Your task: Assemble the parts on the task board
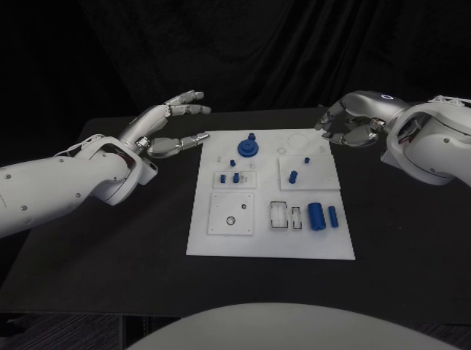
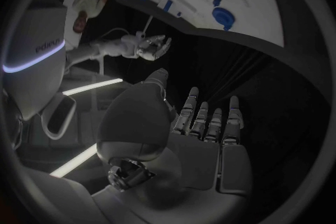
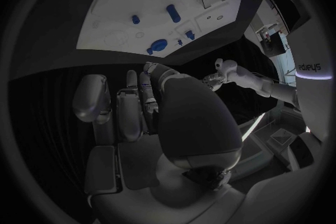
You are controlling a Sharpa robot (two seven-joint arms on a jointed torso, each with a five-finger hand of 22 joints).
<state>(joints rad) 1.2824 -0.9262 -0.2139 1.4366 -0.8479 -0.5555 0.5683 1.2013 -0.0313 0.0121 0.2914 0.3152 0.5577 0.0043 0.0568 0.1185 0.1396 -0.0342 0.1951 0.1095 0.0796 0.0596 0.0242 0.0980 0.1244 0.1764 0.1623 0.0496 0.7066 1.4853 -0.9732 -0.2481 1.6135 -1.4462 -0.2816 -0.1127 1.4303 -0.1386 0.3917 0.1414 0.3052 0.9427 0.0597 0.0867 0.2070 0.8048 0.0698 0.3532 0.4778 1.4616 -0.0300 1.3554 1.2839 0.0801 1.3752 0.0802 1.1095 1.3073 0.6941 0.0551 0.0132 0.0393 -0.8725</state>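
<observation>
The white task board lies in the middle of the table. On it a round blue part with a peg stands at the far edge, several small blue pegs sit mid-board, and a large blue cylinder lies beside a smaller one near the right edge. My left hand hovers off the board's far left corner, fingers spread, holding nothing. My right hand hovers at the far right corner with fingers loosely bent and apart, nothing in them. The left wrist view shows the left hand and the board.
A round hole is cut in a square plate at the board's near left. Rectangular slots sit beside the cylinders. Bare black table surrounds the board on all sides. In the right wrist view the right hand faces the board.
</observation>
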